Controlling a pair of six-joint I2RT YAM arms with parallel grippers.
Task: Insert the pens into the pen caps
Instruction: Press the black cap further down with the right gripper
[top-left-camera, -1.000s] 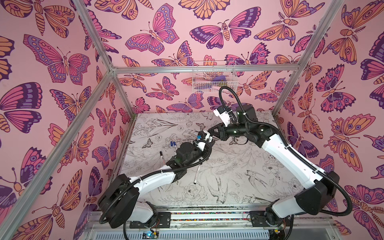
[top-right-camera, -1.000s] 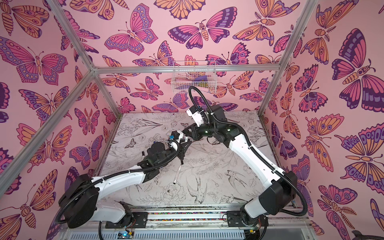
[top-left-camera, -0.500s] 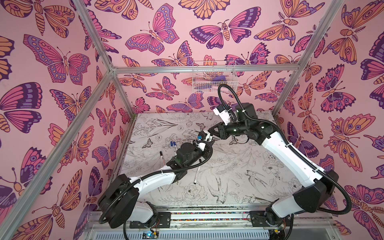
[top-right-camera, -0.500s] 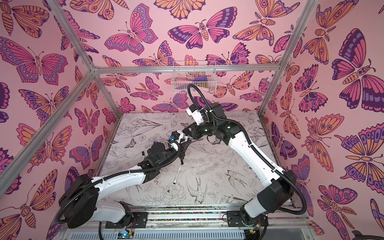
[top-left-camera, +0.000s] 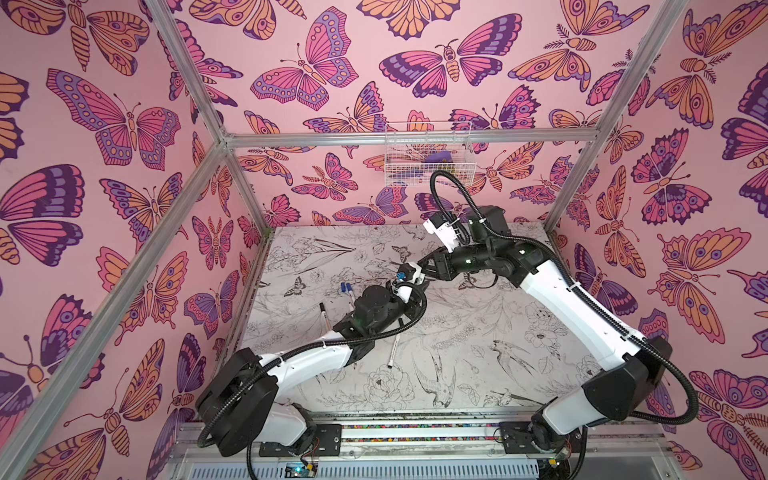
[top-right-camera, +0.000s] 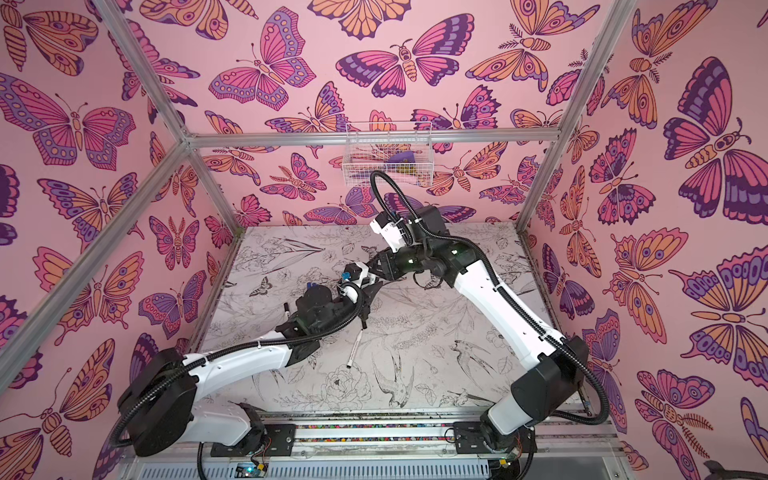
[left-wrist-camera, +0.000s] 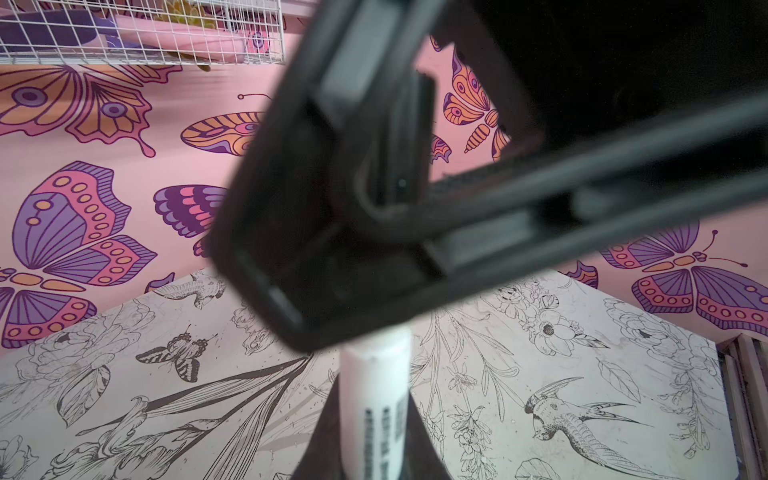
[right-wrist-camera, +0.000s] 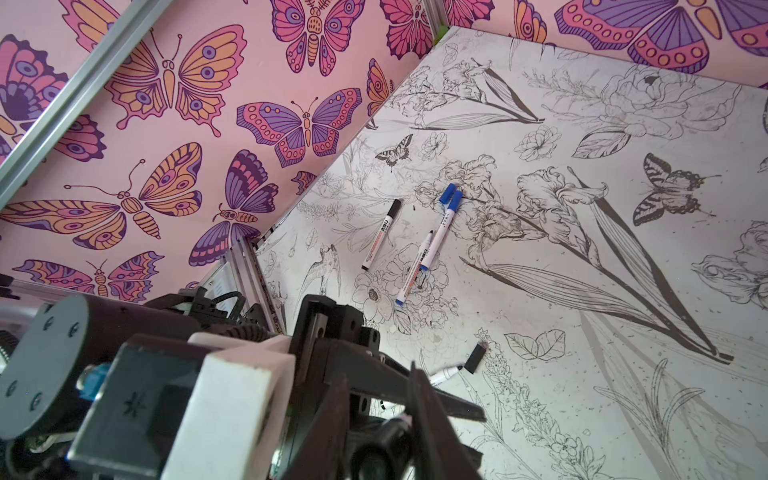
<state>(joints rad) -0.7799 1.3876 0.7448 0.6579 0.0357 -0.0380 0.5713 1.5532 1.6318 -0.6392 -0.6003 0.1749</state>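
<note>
Pens counted: five. Four lay on the worktop (right-wrist-camera: 582, 395) in the right wrist view: a black-capped pen (right-wrist-camera: 379, 237), a blue-capped pen (right-wrist-camera: 441, 226), a blue-plugged pen (right-wrist-camera: 409, 282) and a part-hidden pen (right-wrist-camera: 445, 372). A fifth pen (left-wrist-camera: 374, 395) appeared in the left wrist view.

Caps counted: five. These were a first blue cap (right-wrist-camera: 447, 192), a second blue cap (right-wrist-camera: 457, 198), a fitted black cap, a loose black cap and a black cap between the right gripper's fingers. Whether both blue caps sat on pens could not be told.

Arms: two, left arm (top-left-camera: 307, 365) and right arm (top-left-camera: 577, 307).

Wire basket (top-left-camera: 426, 162): one.

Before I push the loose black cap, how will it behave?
The cap lies on its side and looks cylindrical, so it probably rolls. Small plastic, so likely light and easily flicked away. The pen beside it may block it.
</note>
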